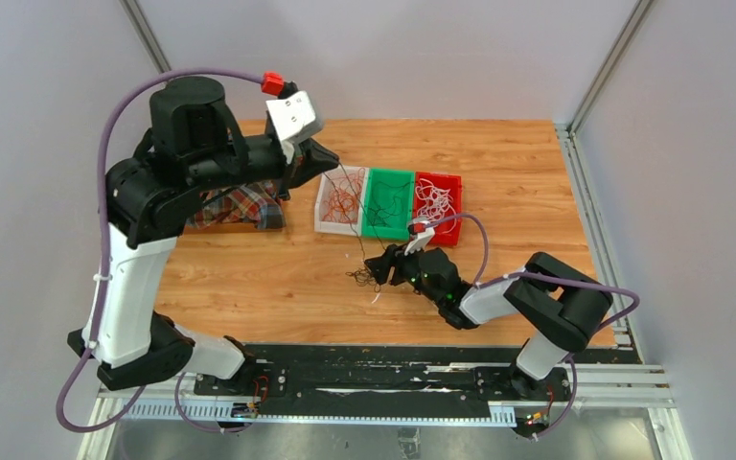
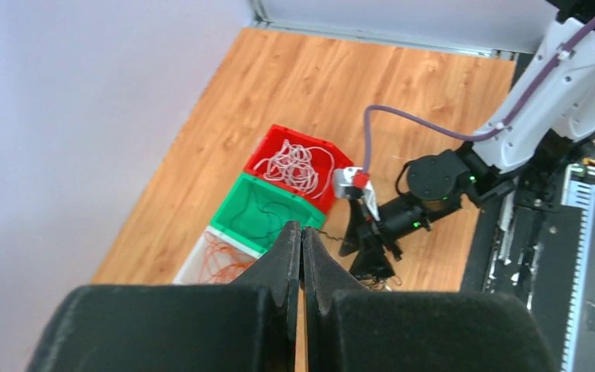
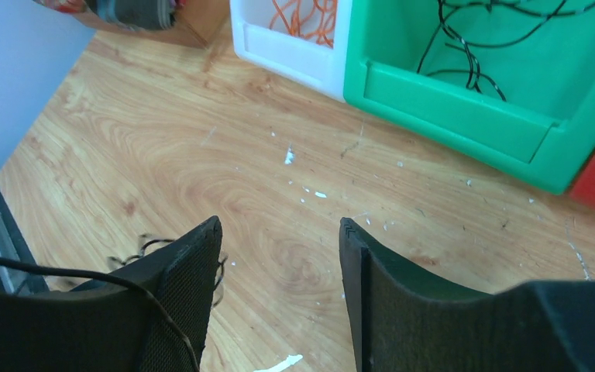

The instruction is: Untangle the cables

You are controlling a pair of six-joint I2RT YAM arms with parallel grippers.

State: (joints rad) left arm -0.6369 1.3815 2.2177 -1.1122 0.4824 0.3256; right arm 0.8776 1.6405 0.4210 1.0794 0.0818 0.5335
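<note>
Three bins stand side by side at the middle of the table (image 1: 249,278): the left bin (image 1: 335,230), the middle bin (image 1: 388,227) and the right bin (image 1: 453,206), each with cables (image 1: 433,201) lying inside it. A cloth (image 1: 240,206) lies left of the row, partly under the left arm. The left gripper (image 1: 333,160), closed tight, hangs above the left bin. A strand (image 1: 353,216) runs from it to a small tangle (image 1: 362,278) on the table in front of the bins. The right gripper (image 1: 380,264), spread apart, sits low just right of that tangle.

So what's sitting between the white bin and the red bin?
The green bin, with dark cables inside, touching both; the top external view shows it.
</note>
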